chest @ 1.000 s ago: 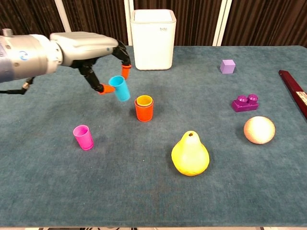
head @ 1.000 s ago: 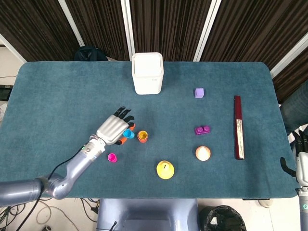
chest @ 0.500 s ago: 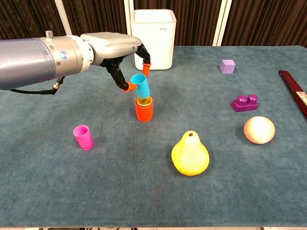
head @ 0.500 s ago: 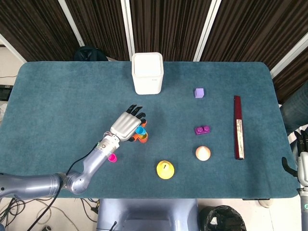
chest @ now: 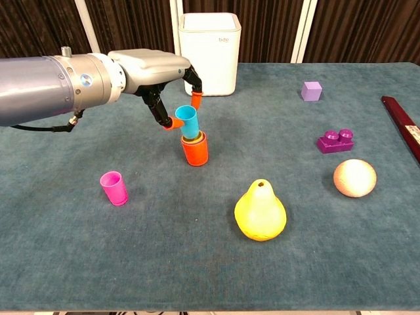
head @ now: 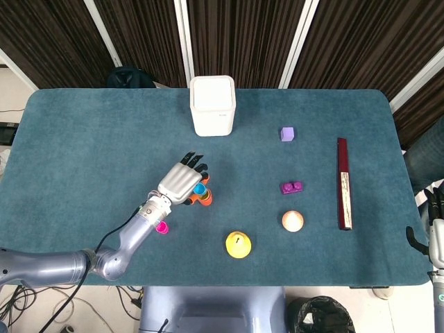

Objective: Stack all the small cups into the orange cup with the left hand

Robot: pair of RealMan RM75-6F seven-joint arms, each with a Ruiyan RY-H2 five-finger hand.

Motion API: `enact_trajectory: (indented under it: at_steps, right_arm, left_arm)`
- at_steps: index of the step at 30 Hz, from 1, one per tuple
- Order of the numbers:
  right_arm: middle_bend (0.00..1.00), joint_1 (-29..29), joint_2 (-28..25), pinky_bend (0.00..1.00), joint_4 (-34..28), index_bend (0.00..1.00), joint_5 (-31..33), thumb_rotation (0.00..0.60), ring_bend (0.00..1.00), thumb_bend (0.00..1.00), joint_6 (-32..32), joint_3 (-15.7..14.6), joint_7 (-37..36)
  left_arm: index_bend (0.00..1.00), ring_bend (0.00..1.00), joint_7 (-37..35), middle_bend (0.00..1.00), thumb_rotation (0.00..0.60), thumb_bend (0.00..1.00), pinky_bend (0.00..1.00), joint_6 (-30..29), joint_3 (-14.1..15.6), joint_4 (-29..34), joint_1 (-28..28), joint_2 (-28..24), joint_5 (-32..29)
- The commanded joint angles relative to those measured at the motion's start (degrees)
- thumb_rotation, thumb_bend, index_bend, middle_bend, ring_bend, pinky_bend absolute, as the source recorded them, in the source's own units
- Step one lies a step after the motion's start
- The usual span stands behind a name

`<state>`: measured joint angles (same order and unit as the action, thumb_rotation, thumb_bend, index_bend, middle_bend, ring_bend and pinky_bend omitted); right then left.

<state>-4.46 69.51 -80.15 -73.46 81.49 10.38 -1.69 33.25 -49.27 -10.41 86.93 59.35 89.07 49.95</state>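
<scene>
At the left of the chest view a pink cup point(chest: 114, 188) stands upright on the teal desk point(chest: 98, 262), apart from the other cups. Up and to its right, the left hand point(chest: 152, 69) reaches in from the upper left, its orange-tipped fingers point(chest: 196, 98) clamped on a blue cup point(chest: 188, 121). That cup is tilted, its base sunk in the mouth of the orange cup point(chest: 195, 149) left of centre. A white bin point(chest: 210, 44) stands at the top centre. A yellow pear point(chest: 260, 211) lies lower, right of centre. The right hand point(head: 436, 239) shows only partly at the head view's right edge; I cannot tell how its fingers lie.
</scene>
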Motion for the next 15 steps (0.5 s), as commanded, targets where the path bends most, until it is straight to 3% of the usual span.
enact_trajectory:
  at_steps: [1, 12, 15]
  right_arm:
    - [0.0, 0.0, 0.0, 0.0, 0.0, 0.06, -0.1, 0.6, 0.06, 0.43, 0.1, 0.0, 0.1]
    - [0.0, 0.1, -0.1, 0.0, -0.2, 0.06, 0.1, 0.6, 0.06, 0.43, 0.1, 0.1, -0.2]
    - [0.0, 0.1, -0.1, 0.0, -0.1, 0.06, 0.1, 0.6, 0.06, 0.43, 0.0, 0.1, -0.2]
  left_arm:
    - [0.46, 0.0, -0.6, 0.22, 0.6, 0.34, 0.0, 0.1, 0.0, -0.3, 0.2, 0.4, 0.5]
    - [0.46, 0.0, -0.5, 0.22, 0.6, 0.33, 0.0, 0.3, 0.9, -0.8, 0.6, 0.9, 1.0]
    - [0.41, 0.0, 0.2, 0.21, 0.6, 0.32, 0.0, 0.7, 1.3, -0.7, 0.9, 0.7, -0.1]
